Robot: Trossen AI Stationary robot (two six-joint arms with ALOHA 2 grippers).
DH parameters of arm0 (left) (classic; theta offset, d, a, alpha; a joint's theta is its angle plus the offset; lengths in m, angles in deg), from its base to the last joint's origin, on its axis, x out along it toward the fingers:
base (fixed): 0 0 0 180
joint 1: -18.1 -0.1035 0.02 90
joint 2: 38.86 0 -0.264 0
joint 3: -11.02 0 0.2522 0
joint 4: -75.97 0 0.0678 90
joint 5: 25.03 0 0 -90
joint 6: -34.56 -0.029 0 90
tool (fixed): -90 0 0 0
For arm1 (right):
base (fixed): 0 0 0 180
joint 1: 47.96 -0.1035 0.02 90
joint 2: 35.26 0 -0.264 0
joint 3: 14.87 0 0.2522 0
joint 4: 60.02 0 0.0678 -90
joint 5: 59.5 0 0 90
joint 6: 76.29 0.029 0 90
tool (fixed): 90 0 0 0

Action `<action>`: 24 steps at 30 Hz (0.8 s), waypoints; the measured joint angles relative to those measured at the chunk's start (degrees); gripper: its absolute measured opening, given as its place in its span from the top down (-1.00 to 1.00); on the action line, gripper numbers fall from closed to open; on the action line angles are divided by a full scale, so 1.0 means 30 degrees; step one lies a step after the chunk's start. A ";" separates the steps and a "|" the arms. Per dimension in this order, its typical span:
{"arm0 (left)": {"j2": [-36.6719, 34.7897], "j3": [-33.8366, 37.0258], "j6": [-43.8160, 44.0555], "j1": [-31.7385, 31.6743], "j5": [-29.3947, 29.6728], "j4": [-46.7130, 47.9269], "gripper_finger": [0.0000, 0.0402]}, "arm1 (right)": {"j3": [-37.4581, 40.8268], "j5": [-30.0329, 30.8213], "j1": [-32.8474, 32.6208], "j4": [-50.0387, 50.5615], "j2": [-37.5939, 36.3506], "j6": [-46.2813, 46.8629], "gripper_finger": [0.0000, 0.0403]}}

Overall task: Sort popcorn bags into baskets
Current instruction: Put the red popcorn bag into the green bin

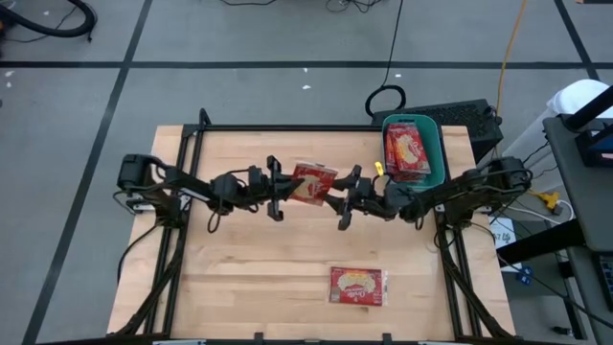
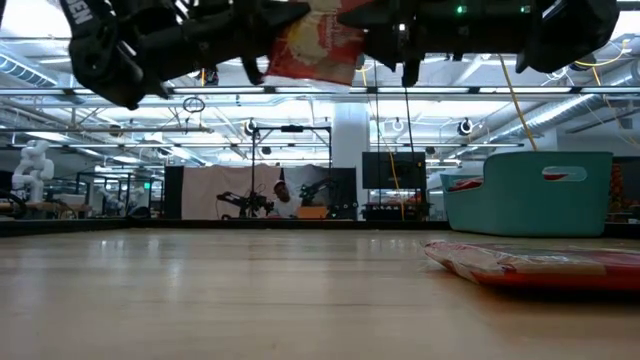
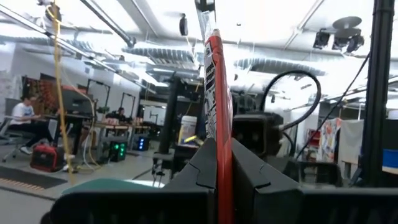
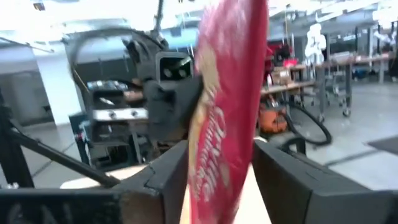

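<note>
A red popcorn bag (image 1: 313,182) hangs in the air above the table's middle, between my two grippers, and shows high up in the low view (image 2: 315,45). My left gripper (image 1: 278,189) is shut on its left end. My right gripper (image 1: 347,196) is open, one finger on each side of the bag's right end (image 4: 233,62); I cannot tell whether they touch it. The teal basket (image 1: 436,144) stands at the far right of the table with red bags (image 1: 406,151) lying in it. Another red bag (image 1: 356,285) lies flat near the table's near edge. My left gripper (image 3: 222,146) pinches the bag's left end (image 3: 219,162) between its two fingers. It comes level from the table's left. The bag is lifted clear of the table and stands edge-on out past the fingers.
A dark keyboard-like device (image 1: 469,117) and cables lie beyond the basket at the table's far right corner. Bare wood spreads over the near left part of the table (image 1: 249,278). The basket (image 2: 530,195) rises behind the lying bag (image 2: 540,265) in the low view.
</note>
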 joint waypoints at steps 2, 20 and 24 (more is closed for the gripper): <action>0.0634 -0.0604 -0.0002 0.0120 -0.0034 0.0017 0.92 | 0.0000 -0.0001 0.0116 0.0596 0.0020 0.0300 0.25; 0.1388 -0.1253 -0.1699 0.0220 -0.0069 0.1612 0.66 | 0.0000 0.0036 0.0145 0.8388 -0.3502 0.0655 0.88; 0.0861 -0.1253 -0.1436 0.0220 0.0465 0.2045 0.38 | 0.0015 0.0028 0.0635 1.2466 -0.6092 0.1917 0.95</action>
